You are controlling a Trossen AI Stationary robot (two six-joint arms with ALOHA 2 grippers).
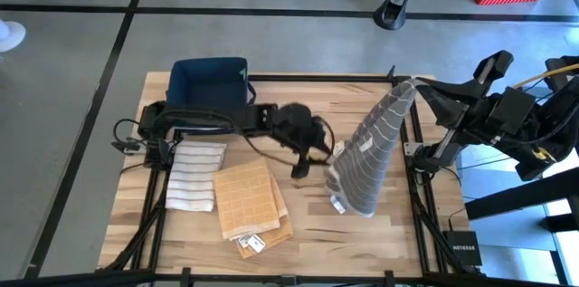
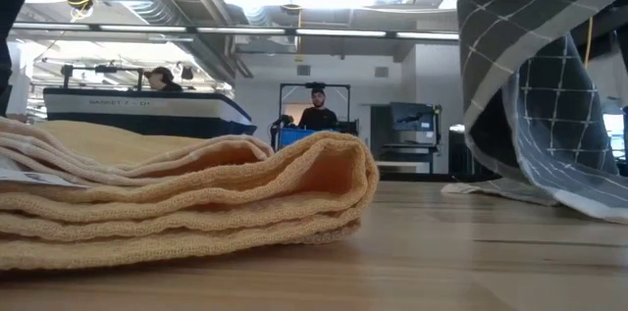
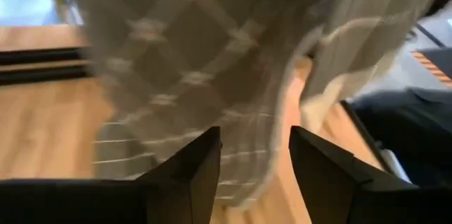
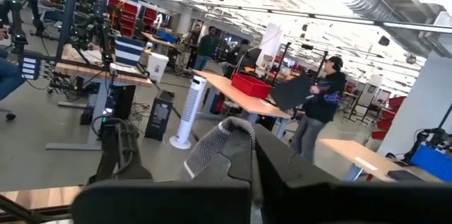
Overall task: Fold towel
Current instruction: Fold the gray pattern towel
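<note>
A grey checked towel (image 1: 369,151) hangs as a tall cone from my right gripper (image 1: 412,88), which is raised over the table's right side and shut on its top. The towel's lower end (image 1: 351,198) rests bunched on the table, and shows in the low view as folds (image 2: 535,188) on the wood. My left gripper (image 1: 310,153) is well above the table's middle, just left of the towel, and open. In its wrist view the fingers (image 3: 194,167) point at the hanging cloth (image 3: 212,75) without closing on it. My right gripper pinches the towel's top corner (image 4: 224,139) between its two shut fingers; a small bunch of cloth sticks out past the fingertips. The towel hangs slack below the hold, with its lower end on the table.
A white striped folded towel (image 1: 194,175) and an orange folded towel (image 1: 249,196) on another one (image 1: 267,233) lie on the table's left half. A dark blue bin (image 1: 210,82) stands at the far left. People stand in the room beyond.
</note>
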